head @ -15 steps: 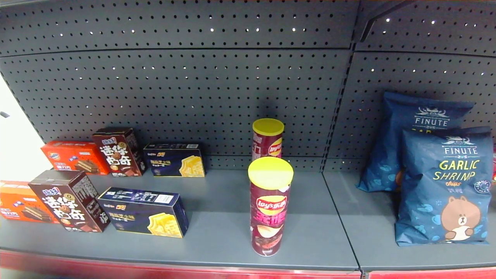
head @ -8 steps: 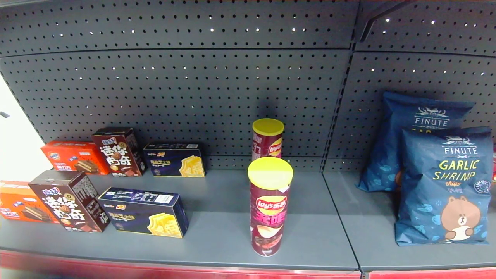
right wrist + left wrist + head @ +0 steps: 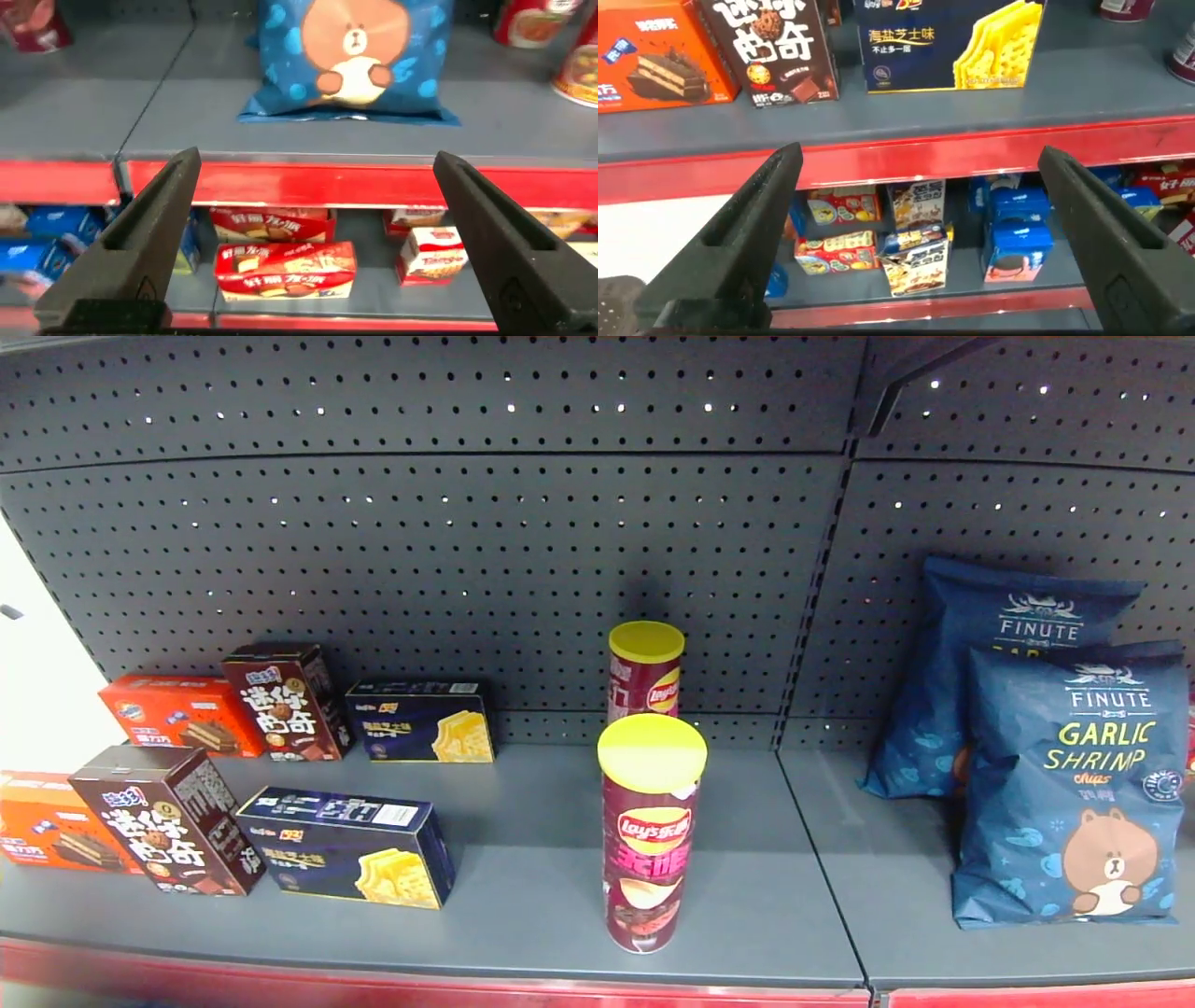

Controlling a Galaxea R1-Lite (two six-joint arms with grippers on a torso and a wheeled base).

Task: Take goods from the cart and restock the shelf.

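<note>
1. My left gripper [image 3: 920, 157] is spread wide with nothing between its fingers. My right gripper [image 3: 318, 161] is just as wide and just as empty. Both hang in front of the shelf's red front edge [image 3: 990, 149].
2. On the shelf [image 3: 523, 868] a front chip can [image 3: 651, 840] stands upright near the front edge. A back chip can [image 3: 644, 667] stands behind it by the pegboard [image 3: 467, 541].
3. To my left the boxes sit in two rows. In front are an orange box [image 3: 47, 831], a brown box [image 3: 168, 821] and a navy box [image 3: 350, 849], with the same three kinds behind them.
4. To my right, past the divider seam, a front blue bag [image 3: 1074, 793] leans upright, with a back blue bag [image 3: 990, 653] half hidden behind it.
5. I judge the restocking partly done. Every product shows only two deep, and bare shelf lies between the navy boxes and the cans, and between the cans and the bags. Since I carry nothing, my next step is to fetch more goods from the cart.
6. Every pack carries printed lettering and a logo, which I leave unread. By their pictures, the orange box shows a cake slice, the brown box cookies, the navy box a yellow cracker, the front bag a brown bear and the cans crisps. The navy box also has a white sticker on top.
</note>
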